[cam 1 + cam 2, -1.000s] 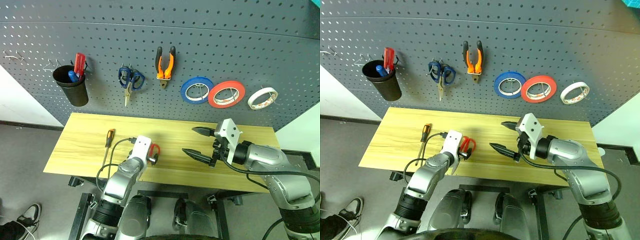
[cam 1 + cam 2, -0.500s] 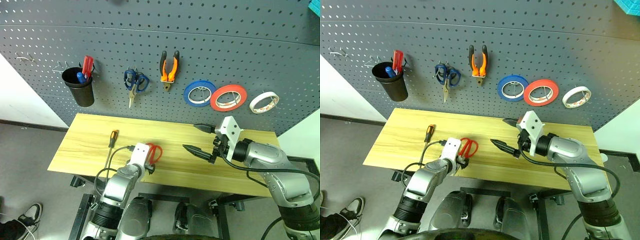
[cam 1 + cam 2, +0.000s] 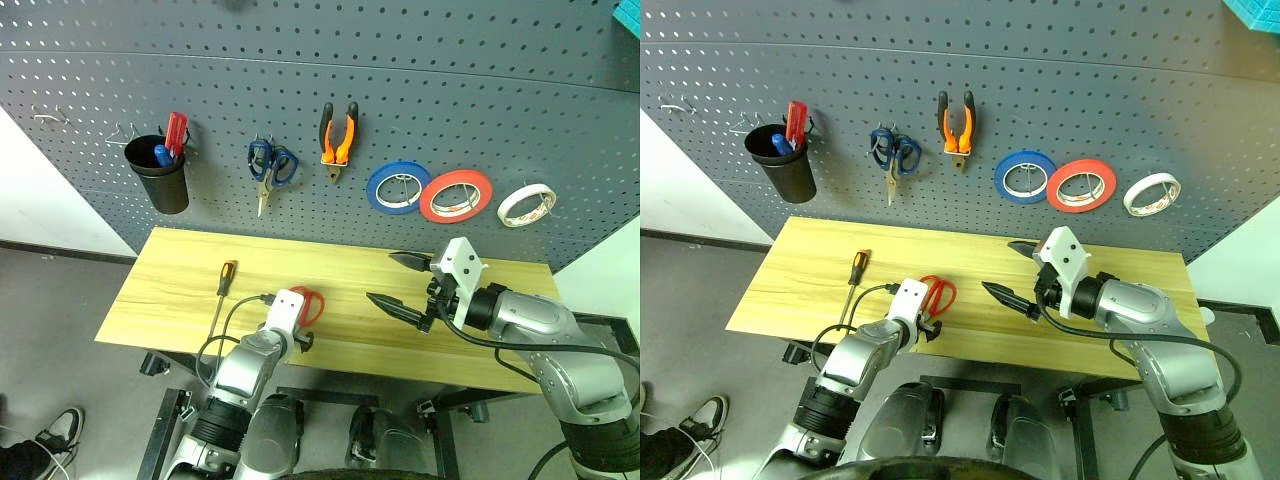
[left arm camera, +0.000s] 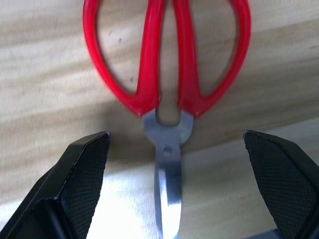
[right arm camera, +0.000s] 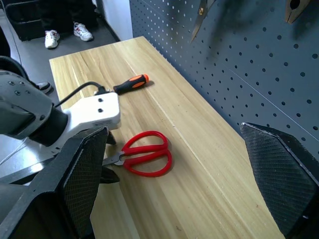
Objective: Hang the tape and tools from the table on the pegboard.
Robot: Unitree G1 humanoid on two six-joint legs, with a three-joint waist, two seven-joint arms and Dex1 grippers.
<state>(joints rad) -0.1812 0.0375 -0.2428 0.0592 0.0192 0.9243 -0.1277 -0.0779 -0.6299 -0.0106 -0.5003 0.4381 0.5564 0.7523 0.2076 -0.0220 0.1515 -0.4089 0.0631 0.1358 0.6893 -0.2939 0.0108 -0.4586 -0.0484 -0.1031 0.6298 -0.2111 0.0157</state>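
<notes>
Red-handled scissors are seen flat on the table, blades lying between the spread fingers of the left gripper, untouched. The right gripper, likewise spread and empty, is held above the table at 3 o'clock of the scissors. The screwdriver lies at 9 o'clock. Pliers and cream tape are hung on the pegboard

Left gripper low, jaws wide; right gripper raised, jaws wide.
</notes>
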